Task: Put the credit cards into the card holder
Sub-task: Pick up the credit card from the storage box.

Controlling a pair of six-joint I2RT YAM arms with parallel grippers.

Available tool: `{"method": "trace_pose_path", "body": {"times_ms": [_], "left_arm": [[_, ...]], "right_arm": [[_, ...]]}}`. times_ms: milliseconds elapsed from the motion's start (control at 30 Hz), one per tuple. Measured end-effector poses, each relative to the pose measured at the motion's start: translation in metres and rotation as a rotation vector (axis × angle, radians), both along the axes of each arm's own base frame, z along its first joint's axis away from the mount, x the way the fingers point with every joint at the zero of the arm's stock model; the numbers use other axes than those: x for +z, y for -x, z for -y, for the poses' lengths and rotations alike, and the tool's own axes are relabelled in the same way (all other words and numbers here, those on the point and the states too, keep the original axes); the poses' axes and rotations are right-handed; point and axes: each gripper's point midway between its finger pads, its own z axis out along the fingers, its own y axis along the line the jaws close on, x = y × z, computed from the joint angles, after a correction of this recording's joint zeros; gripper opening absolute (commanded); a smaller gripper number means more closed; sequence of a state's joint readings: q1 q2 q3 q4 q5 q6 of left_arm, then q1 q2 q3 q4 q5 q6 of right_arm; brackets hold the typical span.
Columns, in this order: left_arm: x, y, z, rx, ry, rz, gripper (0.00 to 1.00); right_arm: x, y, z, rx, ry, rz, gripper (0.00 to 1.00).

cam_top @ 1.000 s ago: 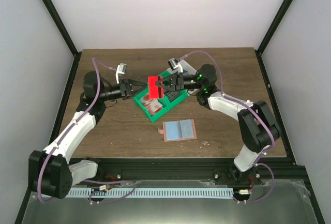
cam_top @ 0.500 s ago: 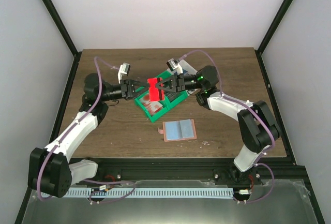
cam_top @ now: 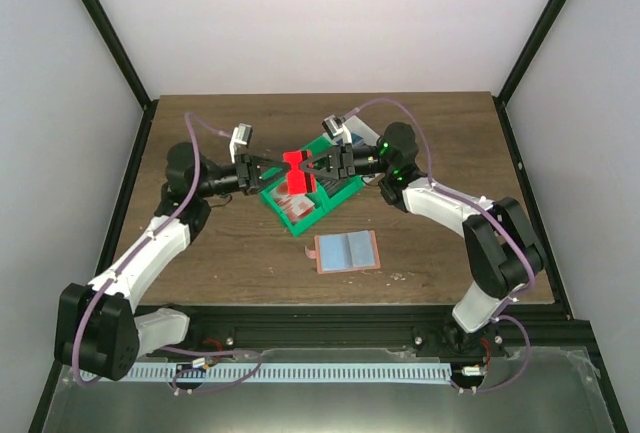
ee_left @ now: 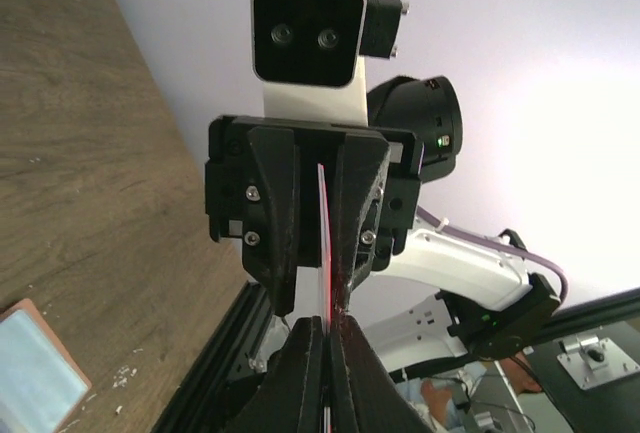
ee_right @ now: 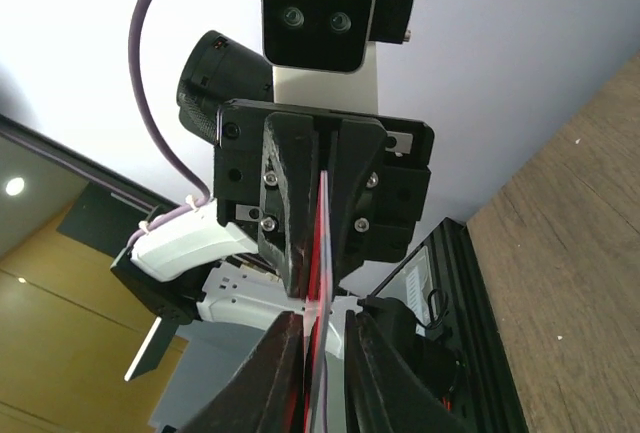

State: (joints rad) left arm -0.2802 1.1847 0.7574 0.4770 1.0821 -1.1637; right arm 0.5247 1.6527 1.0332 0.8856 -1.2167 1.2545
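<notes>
While the card holder [cam_top: 347,251] is lying open and flat on the table [cam_top: 230,253], near the front edge and well apart from both arms, I am seeing only its bluish inner faces from above. I cannot tell whether any card is already sitting in a pocket, so I am judging the task to be at or near its start.

I am holding one red card [cam_top: 295,160] in the air above the green bin [cam_top: 278,211], edge-on between the two hands, which are facing each other tip to tip. The left hand [cam_top: 264,167] is pinching the card: in its wrist view its fingers are meeting tight on the thin edge. The right hand [cam_top: 316,163] is set narrow around the same card. Its own wrist view is showing what may be a sliver of room beside the plastic, so I cannot tell whether it is gripping or only bracketing. I am reading this as a handover in mid-air.

More cards [cam_top: 290,193], red-and-white among them, are lying in the bin beneath. I am counting as left: bringing this card down to the holder and sliding it into a pocket, then working through those in the bin one by one.
</notes>
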Motion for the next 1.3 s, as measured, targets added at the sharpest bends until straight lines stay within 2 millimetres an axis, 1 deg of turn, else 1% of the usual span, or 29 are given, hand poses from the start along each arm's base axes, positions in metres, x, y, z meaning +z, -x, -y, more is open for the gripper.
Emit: {"method": "trace_pose_path", "body": {"times_ms": [67, 133, 200, 333, 400, 467, 533, 600, 667, 767, 900, 933, 1100, 1300], "left_arm": [[-0.001, -0.004, -0.005, 0.019, -0.002, -0.004, 0.01], [-0.001, -0.009, -0.011, 0.041, -0.002, -0.007, 0.01], [-0.002, -0.014, -0.015, 0.057, -0.001, -0.011, 0.01], [-0.007, -0.019, -0.016, 0.066, -0.003, -0.033, 0.03], [-0.011, -0.022, -0.018, 0.072, -0.006, -0.044, 0.03], [-0.013, -0.025, -0.019, 0.078, -0.007, -0.051, 0.03], [-0.014, -0.026, -0.02, 0.08, -0.008, -0.056, 0.03], [-0.015, -0.027, -0.019, 0.075, -0.006, -0.057, 0.03], [-0.016, -0.028, -0.018, 0.071, -0.004, -0.062, 0.03], [-0.018, -0.029, -0.018, 0.065, -0.001, -0.069, 0.04], [-0.019, -0.028, -0.017, 0.06, 0.0, -0.071, 0.05], [-0.02, -0.029, -0.018, 0.062, -0.001, -0.075, 0.05], [-0.025, -0.031, -0.02, 0.072, -0.002, -0.094, 0.08], [-0.028, -0.034, -0.025, 0.086, 0.003, -0.111, 0.08]], "right_arm": [[-0.003, -0.005, 0.001, -0.02, 0.007, -0.01, 0.1], [-0.004, -0.008, 0.001, -0.031, 0.011, -0.017, 0.1], [-0.006, -0.01, 0.002, -0.039, 0.013, -0.022, 0.06], [-0.011, -0.015, 0.0, -0.048, 0.021, -0.041, 0.05], [-0.015, -0.018, -0.002, -0.05, 0.025, -0.052, 0.09], [-0.016, -0.023, -0.004, -0.052, 0.026, -0.059, 0.2], [-0.02, -0.026, -0.006, -0.051, 0.031, -0.068, 0.27], [-0.021, -0.028, -0.009, -0.046, 0.035, -0.069, 0.3], [-0.02, -0.031, -0.014, -0.041, 0.039, -0.066, 0.3], [-0.018, -0.033, -0.021, -0.03, 0.041, -0.055, 0.27], [-0.024, -0.034, -0.026, -0.022, 0.052, -0.062, 0.15], [-0.025, -0.034, -0.027, -0.022, 0.054, -0.064, 0.13], [-0.025, -0.038, -0.026, -0.041, 0.054, -0.073, 0.11], [-0.032, -0.047, -0.019, -0.082, 0.059, -0.113, 0.11]]}}
